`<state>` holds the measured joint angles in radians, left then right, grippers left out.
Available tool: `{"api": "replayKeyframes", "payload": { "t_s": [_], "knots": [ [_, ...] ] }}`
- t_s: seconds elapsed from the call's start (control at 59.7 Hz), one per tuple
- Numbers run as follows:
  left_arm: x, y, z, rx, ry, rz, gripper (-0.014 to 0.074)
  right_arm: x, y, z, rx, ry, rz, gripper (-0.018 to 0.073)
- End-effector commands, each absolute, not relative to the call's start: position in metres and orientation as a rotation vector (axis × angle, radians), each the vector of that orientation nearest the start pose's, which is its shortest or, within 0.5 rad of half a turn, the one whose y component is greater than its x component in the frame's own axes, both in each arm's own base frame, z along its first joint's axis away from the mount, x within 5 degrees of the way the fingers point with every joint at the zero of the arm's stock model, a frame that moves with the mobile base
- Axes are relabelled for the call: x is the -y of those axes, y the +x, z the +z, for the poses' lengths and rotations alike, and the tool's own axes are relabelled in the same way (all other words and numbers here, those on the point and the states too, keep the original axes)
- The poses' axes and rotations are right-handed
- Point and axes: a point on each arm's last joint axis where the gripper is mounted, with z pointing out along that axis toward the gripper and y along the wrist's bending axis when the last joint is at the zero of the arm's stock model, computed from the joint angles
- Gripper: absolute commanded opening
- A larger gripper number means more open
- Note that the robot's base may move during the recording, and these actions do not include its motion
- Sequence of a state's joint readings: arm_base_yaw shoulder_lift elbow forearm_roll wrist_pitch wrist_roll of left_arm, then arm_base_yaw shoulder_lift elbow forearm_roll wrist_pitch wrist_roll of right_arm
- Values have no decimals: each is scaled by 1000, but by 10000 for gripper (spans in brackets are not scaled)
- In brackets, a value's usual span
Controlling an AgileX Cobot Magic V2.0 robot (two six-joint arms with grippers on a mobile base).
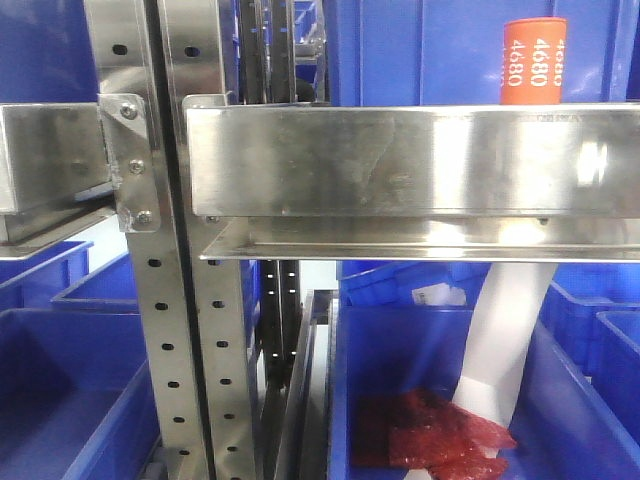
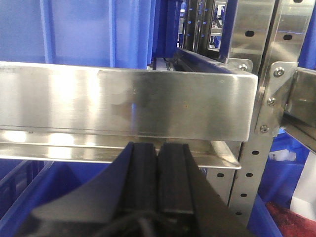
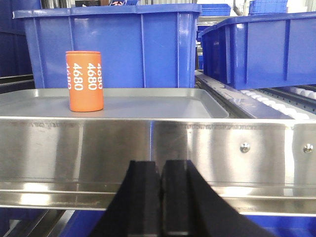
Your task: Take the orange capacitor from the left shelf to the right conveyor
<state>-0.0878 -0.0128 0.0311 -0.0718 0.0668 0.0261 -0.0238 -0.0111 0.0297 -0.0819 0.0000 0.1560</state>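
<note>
Blue plastic bins (image 3: 138,44) fill the background, stacked behind and below the shiny stainless-steel left shelf (image 1: 400,160). The orange capacitor (image 3: 85,81) stands upright on the flat shelf surface, its white "4680" digits facing out. It sits behind the shelf's front rail (image 3: 222,148) and just in front of a bin wall, with nothing touching it.

The right gripper (image 3: 160,165) hangs below and in front of that rail, to the right of the capacitor, with its jaws pressed together and holding nothing. The left gripper (image 2: 159,148) sits likewise under the rail of its own section, jaws closed and empty. Red bags (image 1: 430,435) lie in a lower bin and play no part.

By my reading the task has barely begun, since the capacitor is not yet grasped. What is left is to open a pair of jaws, rise over the rail, close on the cylinder, lift it clear and carry it to the right conveyor, which the right wrist view shows at its right edge.
</note>
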Motion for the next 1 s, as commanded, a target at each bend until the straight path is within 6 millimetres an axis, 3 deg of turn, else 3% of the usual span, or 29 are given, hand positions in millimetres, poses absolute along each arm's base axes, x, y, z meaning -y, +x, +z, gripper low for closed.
{"api": "replayKeyframes", "payload": {
  "t_s": [0.0,0.988],
  "knots": [
    [5,55,208,-1463,25,-109,-127,1,54,214,-1394,57,36,55],
    [5,55,208,-1463,25,-109,-127,1,54,215,-1388,56,37,55]
  ]
}}
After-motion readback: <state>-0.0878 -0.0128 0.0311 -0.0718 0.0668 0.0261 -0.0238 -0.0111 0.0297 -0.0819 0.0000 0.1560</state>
